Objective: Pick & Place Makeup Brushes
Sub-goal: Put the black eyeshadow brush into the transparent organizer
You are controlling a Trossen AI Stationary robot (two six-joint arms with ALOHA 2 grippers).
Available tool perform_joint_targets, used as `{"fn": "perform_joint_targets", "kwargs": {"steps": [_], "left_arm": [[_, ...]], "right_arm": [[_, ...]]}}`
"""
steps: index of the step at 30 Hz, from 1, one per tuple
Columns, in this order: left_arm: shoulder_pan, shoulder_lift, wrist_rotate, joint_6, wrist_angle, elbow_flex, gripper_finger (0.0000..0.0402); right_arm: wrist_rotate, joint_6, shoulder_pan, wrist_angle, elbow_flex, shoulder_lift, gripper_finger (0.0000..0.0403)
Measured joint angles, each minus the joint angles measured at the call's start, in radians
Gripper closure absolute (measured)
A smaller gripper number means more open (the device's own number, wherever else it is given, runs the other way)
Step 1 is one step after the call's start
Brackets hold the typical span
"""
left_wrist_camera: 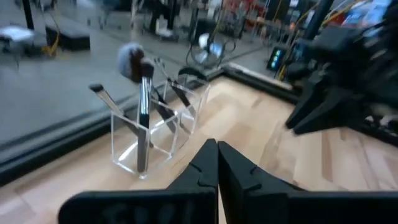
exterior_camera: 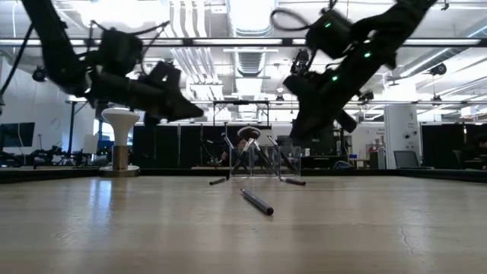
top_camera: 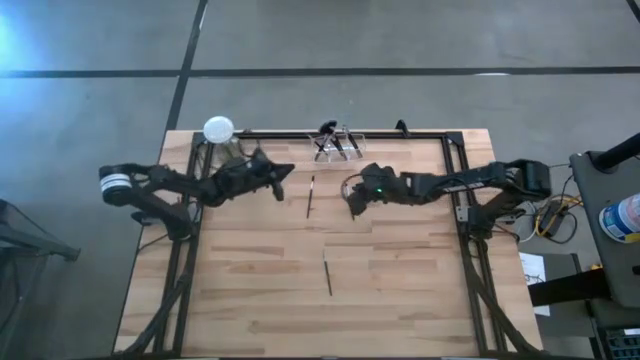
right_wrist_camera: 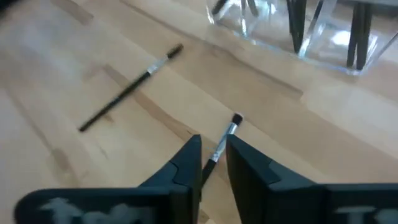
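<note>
R gripper (right_wrist_camera: 212, 163) moves above the table w/ nothing between its slightly parted fingers, a slim makeup brush lying beyond them, prob. a pickup. L gripper (left_wrist_camera: 217, 163), fingers together & empty, waits left of the clear acrylic holder (left_wrist_camera: 155, 130).

Slim brush (right_wrist_camera: 225, 142) on table beyond empty parted jaws (another brush (right_wrist_camera: 130, 88) beside)

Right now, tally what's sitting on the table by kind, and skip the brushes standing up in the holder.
Loose makeup brushes lying flat: 3
Clear holder: 1
White ball-topped stand: 1
Total: 5
</note>
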Motion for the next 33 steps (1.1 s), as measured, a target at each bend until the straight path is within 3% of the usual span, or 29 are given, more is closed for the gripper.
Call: {"fn": "perform_joint_targets", "kwargs": {"steps": [7,14,22,33], "left_arm": [[0.003,-0.027,0.008,0.019,0.077,-0.039,0.0401],[0.003,-0.024,0.048,0.023,0.075,-0.037,0.0401],[0.003,-0.024,0.048,0.025,0.073,-0.041,0.0401],[0.004,-0.024,0.048,0.019,0.073,-0.041,0.0401]], "right_arm": [[-0.073,0.018,-0.07,-0.163,0.206,0.226,0.0285],[-0.086,0.052,-0.114,-0.353,0.357,0.372,0.0278],[-0.134,0.053,-0.114,-0.352,0.415,0.437,0.0308],[-0.144,-0.023,-0.118,-0.348,0.413,0.447,0.0379]]}}
